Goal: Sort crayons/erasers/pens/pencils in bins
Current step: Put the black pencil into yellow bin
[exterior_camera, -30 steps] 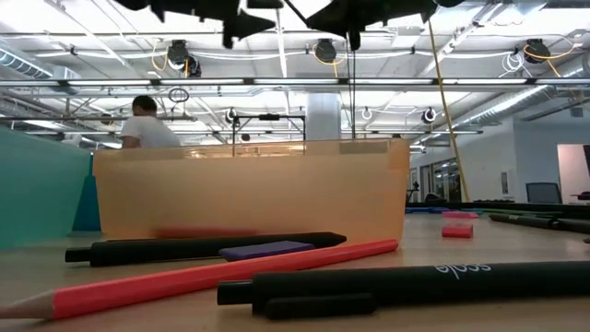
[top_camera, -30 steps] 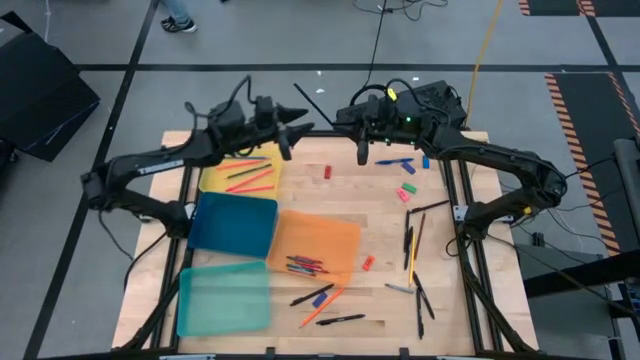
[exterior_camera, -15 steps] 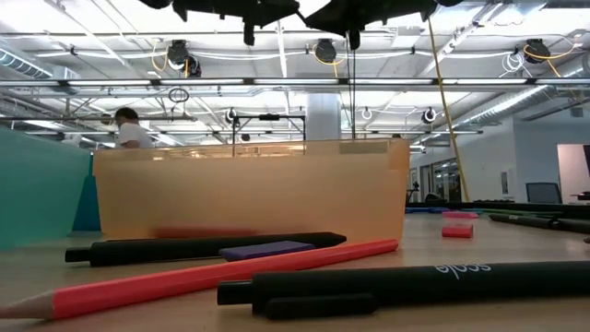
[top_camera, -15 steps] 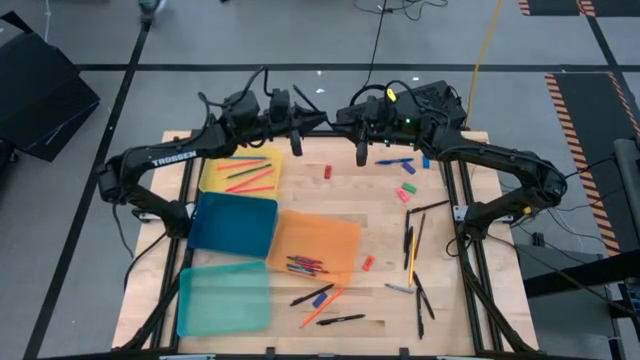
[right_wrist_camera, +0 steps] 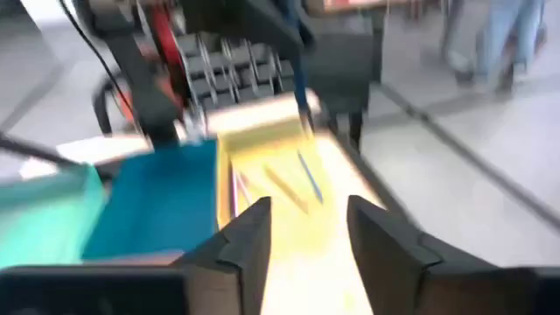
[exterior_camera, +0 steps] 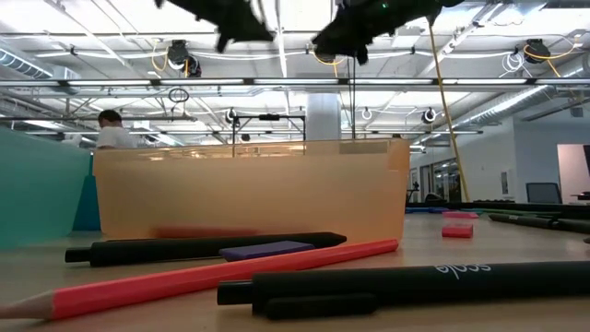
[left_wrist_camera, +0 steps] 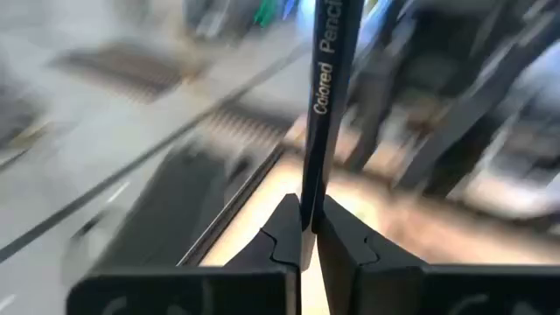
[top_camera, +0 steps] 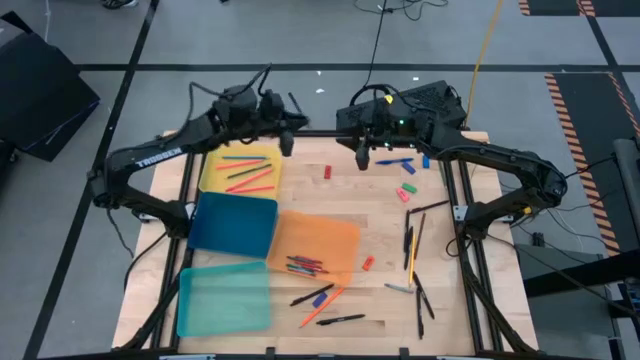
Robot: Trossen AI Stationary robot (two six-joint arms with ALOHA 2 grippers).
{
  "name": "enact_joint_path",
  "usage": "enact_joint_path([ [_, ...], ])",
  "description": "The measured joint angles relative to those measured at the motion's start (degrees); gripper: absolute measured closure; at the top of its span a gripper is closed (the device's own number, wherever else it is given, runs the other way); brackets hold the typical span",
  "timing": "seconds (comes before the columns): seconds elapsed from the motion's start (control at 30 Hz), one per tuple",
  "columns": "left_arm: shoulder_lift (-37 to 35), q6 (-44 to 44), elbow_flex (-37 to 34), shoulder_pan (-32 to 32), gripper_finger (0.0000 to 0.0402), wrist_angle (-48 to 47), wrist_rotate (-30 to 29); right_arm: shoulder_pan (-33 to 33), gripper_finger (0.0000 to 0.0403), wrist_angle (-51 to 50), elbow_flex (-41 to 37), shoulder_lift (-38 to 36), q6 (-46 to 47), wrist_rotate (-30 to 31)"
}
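End effector of the left arm (top_camera: 285, 128) sits, in the high view, at the table's (top_camera: 460, 300) far edge just beyond the yellow bin (top_camera: 215, 180), with a thin dark stick (top_camera: 295, 103) jutting from it; we cannot judge its grip from here. The right end effector (top_camera: 361, 152) hangs over the far edge near the blue pens (top_camera: 396, 160) and erasers (top_camera: 408, 187). The orange bin (top_camera: 335, 235) holds several sticks, the yellow bin a few pencils (top_camera: 250, 178).

From the low view we note only dark arm parts overhead, the orange bin's wall (exterior_camera: 249, 189), and a black pen (exterior_camera: 424, 281) beside a red pencil (exterior_camera: 212, 275) in front.

The left wrist view alone shows the left end effector (left_wrist_camera: 306, 229) pinching a dark coloured pencil (left_wrist_camera: 322, 96) upright.

The right wrist view shows the right end effector (right_wrist_camera: 306, 223) spread and holding nothing, facing the yellow bin (right_wrist_camera: 271, 140), with the blue bin (right_wrist_camera: 153, 197) beside it.
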Motion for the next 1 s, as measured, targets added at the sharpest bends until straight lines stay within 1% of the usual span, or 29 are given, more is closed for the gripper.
enact_joint_path([
  [0.1, -0.3, 5.4, 3.7, 1.2, 0.0384, -20.1, -9.2, -0.6, 0.0233, -8.9, 0.0, 0.0, -1.7, 0.1],
  [0.17, 0.8, 8.1, 5.0, 2.5, 0.0384, -32.4, -13.1, -0.6, 0.0223, -13.3, 0.0, 0.0, -3.7, 0.7],
  [0.3, 5.4, 9.8, 3.8, 5.3, 0.0384, -50.0, -15.4, -0.5, 0.0214, -15.0, 0.0, 0.1, -6.2, 4.5],
  [0.37, 8.7, 11.1, 2.4, 6.1, 0.0384, -55.1, -16.8, -0.6, 0.0213, -15.0, 0.0, 0.1, -6.1, 6.1],
  [0.47, 14.2, 13.6, -0.7, 6.9, 0.0384, -58.1, -19.2, -1.5, 0.0213, -15.7, 0.0, 0.1, -6.1, 6.0],
  [0.7, 26.3, 21.1, -4.6, 6.1, 0.0383, -57.7, -27.2, -5.5, 0.0212, -22.0, 0.0, 0.1, -8.5, 6.3],
  [0.83, 30.0, 22.7, -5.2, 6.1, 0.0359, -54.3, -27.5, -6.9, 0.0212, -23.4, 0.0, 0.1, -9.1, 6.2],
  [1.0, 30.6, 22.9, -6.4, 6.1, 0.0332, -48.2, -27.8, -7.1, 0.0212, -23.3, 0.0, 0.1, -9.2, 6.1],
])
